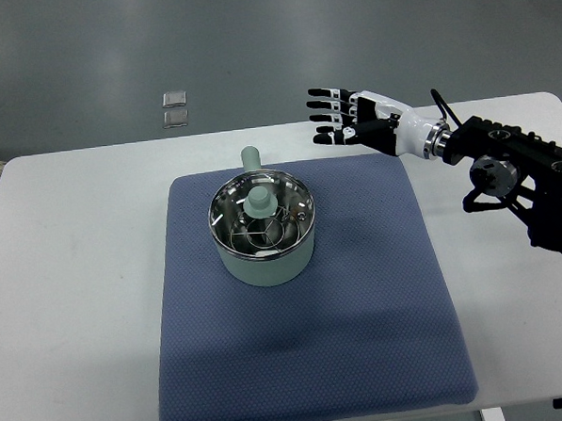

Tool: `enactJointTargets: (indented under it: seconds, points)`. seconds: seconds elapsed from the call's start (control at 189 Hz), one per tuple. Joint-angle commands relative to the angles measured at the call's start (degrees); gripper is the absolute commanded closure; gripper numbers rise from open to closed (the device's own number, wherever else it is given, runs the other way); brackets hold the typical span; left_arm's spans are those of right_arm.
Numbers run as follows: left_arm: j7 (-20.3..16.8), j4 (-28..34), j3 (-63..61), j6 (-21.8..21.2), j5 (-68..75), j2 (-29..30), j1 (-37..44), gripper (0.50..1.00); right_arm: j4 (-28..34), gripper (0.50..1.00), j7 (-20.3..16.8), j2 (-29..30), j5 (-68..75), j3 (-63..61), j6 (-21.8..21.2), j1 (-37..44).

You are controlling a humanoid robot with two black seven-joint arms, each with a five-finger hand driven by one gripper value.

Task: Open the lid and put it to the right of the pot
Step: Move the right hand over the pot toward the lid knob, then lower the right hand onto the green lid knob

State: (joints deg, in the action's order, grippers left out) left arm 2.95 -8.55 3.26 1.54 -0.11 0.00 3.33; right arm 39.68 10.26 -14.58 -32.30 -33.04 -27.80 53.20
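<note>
A blue mat (308,360) covers the near half of the white table (69,306), cushioning a pale green pot (265,258) set left of its centre. The glass lid (261,216) sits on the pot, knob up. The right hand (337,116) hovers far right, fingers spread, gripping nothing. Bare mat right of the pot offers ample landing room.

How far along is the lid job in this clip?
Nothing looks done yet: the lid is on the pot, knob up. In hand: nothing; the right hand hangs open above the table's far edge, up and right of the pot. Left to do: grasp the knob, lift the lid, set it on the blue mat right of the pot.
</note>
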Motion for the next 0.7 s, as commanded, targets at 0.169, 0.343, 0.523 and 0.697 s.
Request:
enactJointTargets:
  seconds: [0.169,0.343,0.523,0.697]
  points:
    - [0.0,-0.3,0.0,0.1,0.0,0.0,-0.3,0.5,2.9,0.564,11.4,0.1,-34.9,1.5,-1.8,8.2]
    - [0.0,-0.4,0.0,0.1,0.0,0.0,-0.4,0.5,5.2,0.564,16.7,0.4,-45.2,12.6,-1.5,15.4]
    - [0.0,-0.4,0.0,0.1,0.0,0.0,-0.4,0.5,5.4,0.564,17.5,1.0,-46.0,22.1,-0.4,22.4]
    - [0.0,-0.4,0.0,0.1,0.0,0.0,-0.5,0.5,4.8,0.568,17.4,2.9,-48.9,29.8,4.1,25.6]
